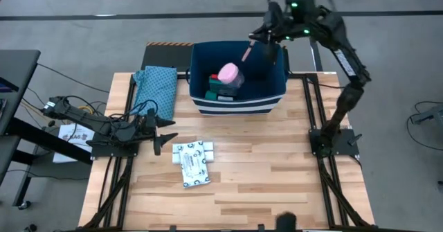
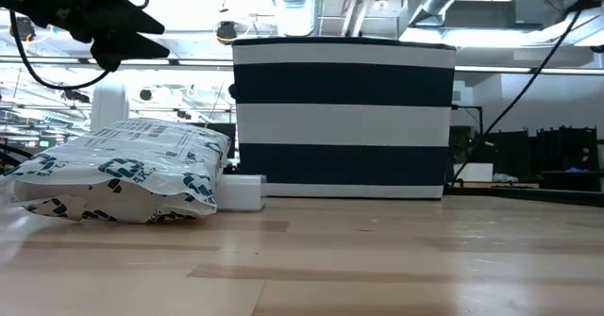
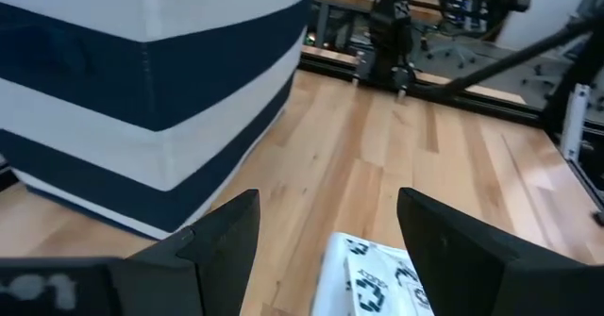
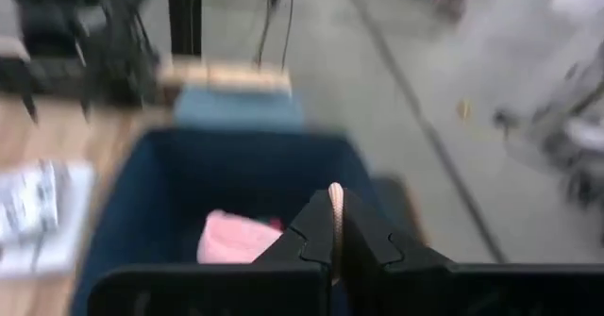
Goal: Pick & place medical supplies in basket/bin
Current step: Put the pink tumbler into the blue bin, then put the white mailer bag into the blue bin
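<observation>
White packet (image 1: 192,163) lies partly on a white box on the wood table (image 1: 277,183), long axis running near-to-far, slightly tilted. Left gripper (image 1: 160,136) hovers just beside its far-left end, fingers partly open, holding nothing. Folded cloth (image 1: 156,86) sits left of the bin (image 1: 239,106). Bin at the far edge holds a pink roll (image 1: 229,72) and a teal box (image 1: 223,92). Right gripper (image 1: 253,45) above the bin, clamped on a thin pink strip (image 4: 335,224) standing roughly upright. Beyond: grey floor, cables.
</observation>
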Action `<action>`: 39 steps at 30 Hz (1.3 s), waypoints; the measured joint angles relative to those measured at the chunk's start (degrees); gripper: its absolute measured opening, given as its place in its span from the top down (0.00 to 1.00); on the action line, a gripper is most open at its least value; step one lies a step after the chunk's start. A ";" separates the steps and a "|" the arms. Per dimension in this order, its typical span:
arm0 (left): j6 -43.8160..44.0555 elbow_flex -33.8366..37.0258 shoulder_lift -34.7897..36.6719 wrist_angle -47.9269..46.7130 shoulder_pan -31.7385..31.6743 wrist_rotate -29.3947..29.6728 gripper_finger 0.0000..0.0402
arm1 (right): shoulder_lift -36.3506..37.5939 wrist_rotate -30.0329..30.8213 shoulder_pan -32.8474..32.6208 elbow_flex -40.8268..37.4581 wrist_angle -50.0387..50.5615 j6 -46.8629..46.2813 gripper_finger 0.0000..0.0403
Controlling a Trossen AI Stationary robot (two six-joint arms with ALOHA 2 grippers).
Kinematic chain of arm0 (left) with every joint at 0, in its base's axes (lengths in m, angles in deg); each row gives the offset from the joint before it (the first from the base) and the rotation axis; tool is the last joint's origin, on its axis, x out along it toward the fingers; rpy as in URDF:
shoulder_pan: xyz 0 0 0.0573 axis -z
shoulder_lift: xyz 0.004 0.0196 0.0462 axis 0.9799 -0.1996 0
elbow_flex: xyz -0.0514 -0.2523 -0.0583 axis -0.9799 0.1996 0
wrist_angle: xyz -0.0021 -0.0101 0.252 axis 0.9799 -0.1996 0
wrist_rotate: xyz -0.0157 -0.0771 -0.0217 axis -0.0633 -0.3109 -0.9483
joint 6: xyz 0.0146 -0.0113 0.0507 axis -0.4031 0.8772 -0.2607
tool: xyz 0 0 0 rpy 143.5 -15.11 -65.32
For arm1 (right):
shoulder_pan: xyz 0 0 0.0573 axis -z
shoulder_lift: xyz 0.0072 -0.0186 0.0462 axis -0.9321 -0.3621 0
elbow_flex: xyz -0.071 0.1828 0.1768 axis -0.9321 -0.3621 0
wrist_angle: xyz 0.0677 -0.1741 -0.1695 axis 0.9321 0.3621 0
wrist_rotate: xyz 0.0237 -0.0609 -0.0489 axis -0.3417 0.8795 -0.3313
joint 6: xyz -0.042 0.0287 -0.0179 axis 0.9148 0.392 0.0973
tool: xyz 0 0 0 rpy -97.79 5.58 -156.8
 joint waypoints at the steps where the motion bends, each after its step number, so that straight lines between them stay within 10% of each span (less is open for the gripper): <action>1: 0.28 0.00 0.02 0.00 0.00 0.32 0.40 | -1.16 0.00 0.71 0.00 1.66 0.98 1.00; 18: -0.33 0.00 0.02 -0.22 0.00 2.35 0.40 | -14.64 0.39 2.32 0.00 11.57 0.88 0.97; 39: -1.38 0.00 0.02 -0.28 0.00 1.77 0.40 | -15.59 6.18 -12.40 0.02 6.85 -3.49 0.41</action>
